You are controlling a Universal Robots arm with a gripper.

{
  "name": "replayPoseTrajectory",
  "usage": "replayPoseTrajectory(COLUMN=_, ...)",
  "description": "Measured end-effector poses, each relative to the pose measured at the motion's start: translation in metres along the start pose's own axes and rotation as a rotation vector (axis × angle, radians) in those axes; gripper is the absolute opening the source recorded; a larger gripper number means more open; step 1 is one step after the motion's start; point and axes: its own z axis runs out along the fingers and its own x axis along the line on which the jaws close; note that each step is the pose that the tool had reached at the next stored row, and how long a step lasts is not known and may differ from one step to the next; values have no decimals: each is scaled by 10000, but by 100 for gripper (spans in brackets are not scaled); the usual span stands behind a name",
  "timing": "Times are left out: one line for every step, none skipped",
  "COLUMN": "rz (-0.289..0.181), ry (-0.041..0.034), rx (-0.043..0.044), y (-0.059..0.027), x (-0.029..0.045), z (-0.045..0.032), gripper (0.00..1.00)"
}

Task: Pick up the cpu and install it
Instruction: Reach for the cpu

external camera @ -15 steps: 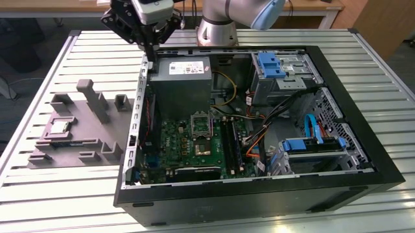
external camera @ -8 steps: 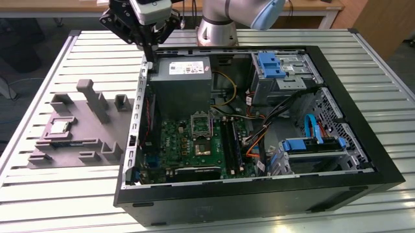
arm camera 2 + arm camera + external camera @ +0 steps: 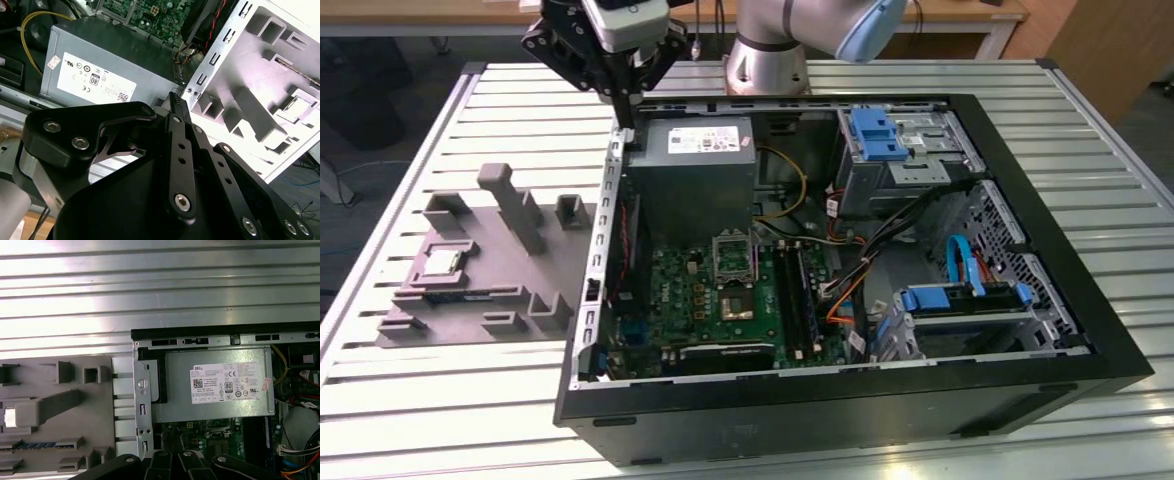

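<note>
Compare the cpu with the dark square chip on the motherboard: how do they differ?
The cpu has a pale silvery top; the dark chip is near black. The cpu lies in the grey tray outside the computer case; the dark chip sits on the green motherboard inside it. Both are small flat squares.

The tray [image 3: 507, 275] is matt grey plastic, the cpu [image 3: 443, 262] top silvery metal, the table [image 3: 881, 80] glossy ribbed metal.

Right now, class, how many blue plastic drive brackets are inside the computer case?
2. One blue bracket tops the drive bay beside the power supply; the other sits in the case nearer the camera. More may be hidden.
</note>
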Motion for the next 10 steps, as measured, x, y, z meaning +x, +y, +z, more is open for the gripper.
replayPoseTrajectory(rz=1, ry=0, rx=0, y=0, x=4, z=0, gripper=11)
replayPoseTrajectory(rz=1, ry=0, rx=0, y=0, x=7, z=1, gripper=11)
replayPoseTrajectory(rz=1, ry=0, rx=0, y=-1, x=10, z=2, gripper=11)
replayPoseTrajectory(rz=0, ry=0, rx=0, y=-1, x=13, z=2, gripper=11)
replayPoseTrajectory(rz=1, ry=0, rx=0, y=-1, x=17, z=3, gripper=11)
replayPoseTrajectory(rz=0, ry=0, rx=0, y=-2, x=20, z=3, gripper=11)
replayPoseTrajectory(rz=0, ry=0, rx=0, y=-2, x=23, z=4, gripper=11)
replayPoseTrajectory(rz=0, ry=0, rx=0, y=-2, x=27, z=4, gripper=11)
replayPoseTrajectory(rz=0, ry=0, rx=-1, y=-2, x=31, z=5, gripper=11)
replayPoseTrajectory(rz=1, ry=0, rx=0, y=-3, x=34, z=5, gripper=11)
